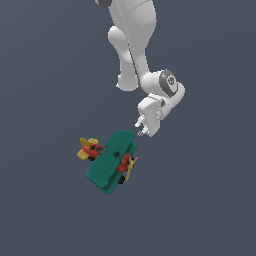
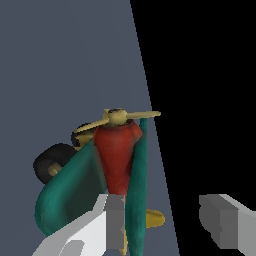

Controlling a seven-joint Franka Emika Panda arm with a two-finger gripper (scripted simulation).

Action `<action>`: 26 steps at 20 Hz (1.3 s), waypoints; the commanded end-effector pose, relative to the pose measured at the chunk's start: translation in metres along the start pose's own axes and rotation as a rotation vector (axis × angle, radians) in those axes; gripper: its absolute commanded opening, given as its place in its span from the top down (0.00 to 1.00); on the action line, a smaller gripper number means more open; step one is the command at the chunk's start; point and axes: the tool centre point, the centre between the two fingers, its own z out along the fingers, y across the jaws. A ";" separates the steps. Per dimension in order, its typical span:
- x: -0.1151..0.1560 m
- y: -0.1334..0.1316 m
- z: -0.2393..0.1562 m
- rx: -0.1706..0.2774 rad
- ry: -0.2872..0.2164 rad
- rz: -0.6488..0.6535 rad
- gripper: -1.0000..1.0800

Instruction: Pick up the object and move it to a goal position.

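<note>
- One thing mattered in this scene: the toy biplane [image 1: 111,160], sitting on the plain grey floor [image 1: 45,210] and, as far as I could tell, not lifted yet.
- Landmark-wise, taking the biplane as the reference: the gripper [image 1: 140,128] hung just off the edge of its teal-green upper wing [image 1: 114,152], on the exterior view's right and a bit above it. Looked very near, but I couldn't say it was touching.
- The plane's yellow tail fins [image 1: 86,148] stuck out on the far side from the gripper, and the yellow propeller [image 1: 131,165] sat at the nose end.
- From the wrist view the claw was spread wide, with nothing pinched. One finger [image 2: 112,220] sat right against the edge of a wing [image 2: 137,195], the other finger [image 2: 220,225] was well apart from the plane with only black background near it.
- So the red-orange body [image 2: 117,155] wasn't between the fingers; it looked like just one wing sat in the gap.
- Progress, my read: approach mostly done, grasp not made, lift and carry all left.
- No goal marker showed in either view, so I couldn't tell where it had to go.
</note>
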 end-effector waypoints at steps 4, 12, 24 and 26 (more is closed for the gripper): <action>-0.013 -0.005 0.010 -0.010 -0.015 -0.018 0.38; -0.016 -0.008 0.012 -0.010 -0.020 -0.024 0.38; -0.024 -0.013 0.018 -0.009 -0.032 -0.039 0.38; -0.024 -0.013 0.023 -0.009 -0.032 -0.039 0.38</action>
